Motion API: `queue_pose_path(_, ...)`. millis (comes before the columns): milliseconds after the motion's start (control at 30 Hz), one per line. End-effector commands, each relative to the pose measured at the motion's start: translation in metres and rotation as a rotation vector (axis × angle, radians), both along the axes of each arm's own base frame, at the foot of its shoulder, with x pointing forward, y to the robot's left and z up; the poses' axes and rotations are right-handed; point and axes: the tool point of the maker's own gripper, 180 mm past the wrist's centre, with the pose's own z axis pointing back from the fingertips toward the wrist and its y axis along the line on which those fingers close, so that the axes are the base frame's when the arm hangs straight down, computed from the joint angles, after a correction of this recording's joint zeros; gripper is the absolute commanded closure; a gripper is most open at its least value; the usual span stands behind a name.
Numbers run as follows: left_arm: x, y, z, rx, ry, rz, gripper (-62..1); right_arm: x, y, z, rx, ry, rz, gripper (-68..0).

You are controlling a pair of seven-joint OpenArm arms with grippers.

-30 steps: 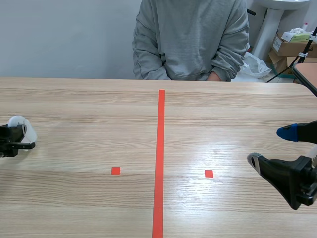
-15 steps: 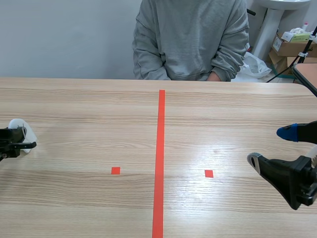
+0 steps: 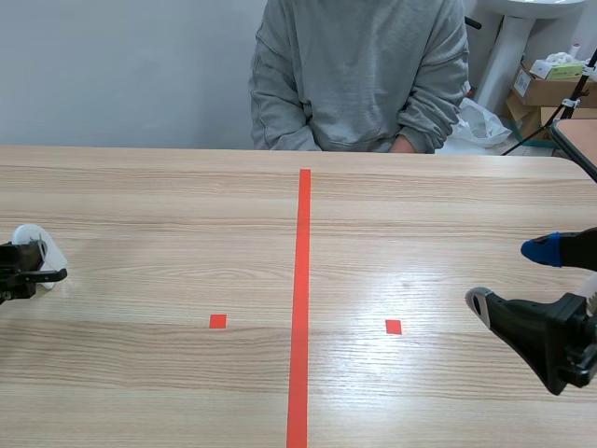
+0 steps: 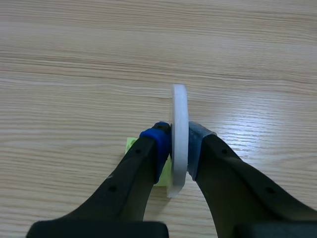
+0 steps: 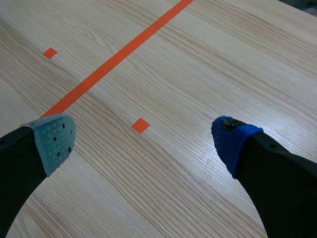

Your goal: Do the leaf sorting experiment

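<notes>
While the left hand (image 4: 179,148) is clamping its pads on a white disc (image 4: 179,106), it is holding that disc upright and edge-on just above the table (image 3: 168,215) at the near left edge. A small yellow-green scrap (image 4: 130,145), possibly a leaf, though I cannot tell, is lying on the wood under the blue-padded finger. Over the last second this hand has been drifting slightly nearer the robot and toward the table's left edge, carrying the disc with it. The right hand (image 5: 143,140) is staying put, its fingers spread wide apart and gripping nothing, hovering near the right red square (image 5: 140,125). Further out, the orange-red line (image 3: 302,280) is running away toward a person (image 3: 359,75) in a grey sweatshirt who is sitting at the far side. Judging by this, the sorting is barely beginning, with the disc apparently still being positioned.
</notes>
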Motion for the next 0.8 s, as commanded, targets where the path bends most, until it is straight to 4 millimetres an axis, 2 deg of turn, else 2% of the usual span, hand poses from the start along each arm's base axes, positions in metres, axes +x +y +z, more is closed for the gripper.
queue_pose_path(0, 0.004, 0.002, 0.007, 0.003, -0.028, 0.015, -9.0, 0.004, 0.005, 0.012, 0.016, -0.037, 0.024, -56.0)
queue_pose_path(67, 0.004, 0.0, 0.006, 0.0, -0.027, 0.016, -17.8, 0.004, 0.005, 0.012, 0.016, -0.037, 0.024, -56.0)
queue_pose_path(200, 0.005, -0.005, 0.005, 0.002, -0.023, 0.0, -44.2, 0.004, 0.005, 0.012, 0.016, -0.037, 0.024, -56.0)
queue_pose_path(267, 0.005, -0.007, 0.004, 0.006, -0.02, -0.004, -51.9, 0.004, 0.005, 0.012, 0.016, -0.037, 0.024, -56.0)
queue_pose_path(367, 0.005, -0.005, 0.003, 0.016, -0.017, 0.007, -54.3, 0.004, 0.005, 0.012, 0.016, -0.037, 0.024, -56.0)
queue_pose_path(633, 0.007, -0.001, 0.008, -0.024, -0.042, 0.037, -54.3, 0.004, 0.005, 0.012, 0.016, -0.037, 0.024, -56.0)
queue_pose_path(767, 0.01, 0.002, 0.02, 0.0, -0.067, 0.026, -57.3, 0.004, 0.005, 0.012, 0.016, -0.037, 0.024, -56.0)
